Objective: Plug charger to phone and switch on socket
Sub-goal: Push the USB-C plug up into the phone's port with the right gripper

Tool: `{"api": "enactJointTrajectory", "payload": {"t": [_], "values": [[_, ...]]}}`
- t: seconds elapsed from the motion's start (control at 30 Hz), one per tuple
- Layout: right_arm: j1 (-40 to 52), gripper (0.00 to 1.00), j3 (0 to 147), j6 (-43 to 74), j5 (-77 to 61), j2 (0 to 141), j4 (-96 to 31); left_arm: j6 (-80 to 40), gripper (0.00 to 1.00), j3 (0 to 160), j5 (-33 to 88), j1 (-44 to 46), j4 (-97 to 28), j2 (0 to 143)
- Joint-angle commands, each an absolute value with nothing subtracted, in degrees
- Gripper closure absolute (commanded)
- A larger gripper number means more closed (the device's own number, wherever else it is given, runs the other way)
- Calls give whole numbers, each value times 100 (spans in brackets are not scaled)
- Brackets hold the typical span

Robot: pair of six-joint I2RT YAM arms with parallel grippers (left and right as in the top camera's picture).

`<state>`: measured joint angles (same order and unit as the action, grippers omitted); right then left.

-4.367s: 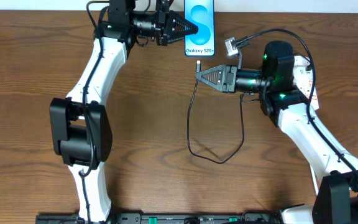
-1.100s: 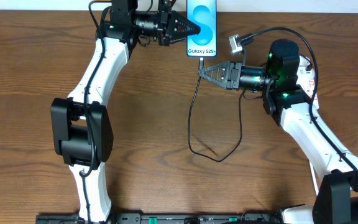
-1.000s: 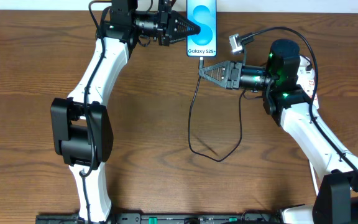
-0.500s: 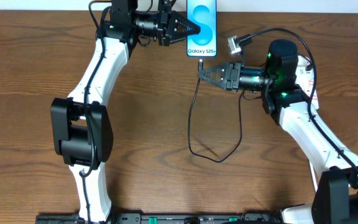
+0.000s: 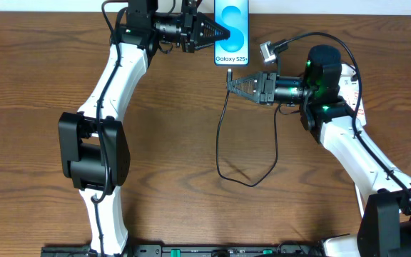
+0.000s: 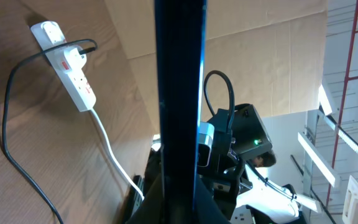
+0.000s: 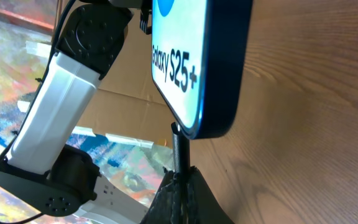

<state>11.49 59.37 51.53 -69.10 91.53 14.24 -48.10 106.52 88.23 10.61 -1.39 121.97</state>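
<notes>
The phone (image 5: 231,28), blue screen reading "Galaxy S25+", is held up above the table near its far edge. My left gripper (image 5: 222,32) is shut on its left side. In the left wrist view the phone is a dark edge-on bar (image 6: 179,93) rising from the fingers (image 6: 179,202). My right gripper (image 5: 230,81) is shut on the charger (image 5: 220,143), a thin black cable, just behind its plug tip (image 7: 176,134). In the right wrist view the tip meets the phone's (image 7: 204,62) lower edge above the fingers (image 7: 180,186). I cannot tell whether it is seated. The socket (image 6: 72,71) is a white strip with red markings.
The charger's slack loops on the wooden table (image 5: 163,157) below the right gripper. A white cord (image 6: 114,155) leaves the socket. In the overhead view the socket is mostly hidden behind my right arm (image 5: 323,71). A wrist camera is mounted on that arm.
Over several seconds my right gripper carried the plug tip up to the phone's lower edge. In the last second it shifted only slightly left. The left gripper and phone stayed put.
</notes>
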Motion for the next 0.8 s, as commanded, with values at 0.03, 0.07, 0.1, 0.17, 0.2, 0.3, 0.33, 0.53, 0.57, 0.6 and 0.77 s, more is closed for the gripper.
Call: {"api": "enactJointTrajectory", "payload": {"t": [0.03,0.07,0.1,0.17,0.2,0.3,0.33,0.53,0.57,0.6,0.77], "values": [[1020,99,5918,5181,-7043,9174,1446,-4681,93,10713,9008,1074,-75,11924],[1011,99,5918,5181,-7043,9174,1446,-4678,93,10713,9008,1074,-75,11924],[1004,99,5918,5181,-7043,9174,1450,-4678,93,10713,9008,1074,-75,11924],[1007,99,5918,5183,-7046,9174,1461,-4678,93,10713,9008,1074,-75,11924],[1009,99,5918,5181,-7046,9174,1461,-4678,93,10713,9008,1076,-75,11924],[1022,99,5918,5183,-7046,9174,1459,-4681,93,10713,9008,1074,-75,11924],[1028,99,5918,5183,-7043,9174,1459,-4681,93,10713,9008,1074,-75,11924],[1144,99,5918,5183,-7022,9174,1459,-4681,93,10713,9006,1076,-75,11924],[1160,99,5918,5183,-7013,9174,1461,-4681,93,10713,9006,1076,-75,11924],[1166,99,5918,5186,-7000,9174,1459,-4681,93,10713,9006,1076,-75,11924],[1129,99,5918,5186,-6958,9174,1461,-4681,92,10713,9008,1076,-75,11924]]}}
